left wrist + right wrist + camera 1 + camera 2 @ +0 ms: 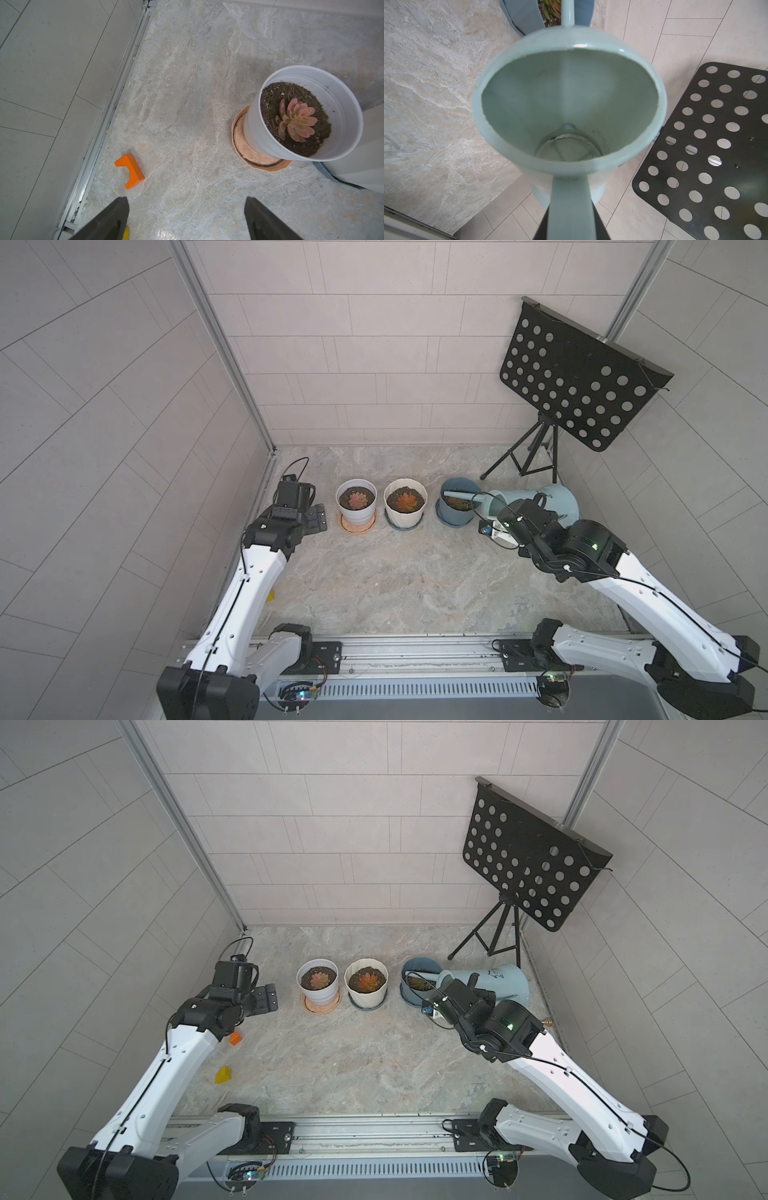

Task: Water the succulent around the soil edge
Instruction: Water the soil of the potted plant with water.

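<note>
A pale blue watering can (pixel 555 501) hangs tilted at the right, its long spout (pixel 457 494) reaching over the blue-grey pot (pixel 444 517). That pot's succulent (pixel 456 503) sits below the spout, partly hidden by it. My right gripper (pixel 534 506) is shut on the can's handle (pixel 571 203); in the right wrist view I look down into the can's mouth (pixel 571 41) toward the spout and the succulent (pixel 550 8). My left gripper (pixel 187 201) stands open and empty over the floor, left of the white pot (pixel 342 99) with the pink succulent (pixel 297 120).
A cream pot (pixel 405 512) with an orange succulent stands between the white and blue-grey pots. A black perforated music stand (pixel 582 377) on a tripod stands at the back right. An orange block (pixel 131 170) and a yellow block (pixel 223 1075) lie near the left wall.
</note>
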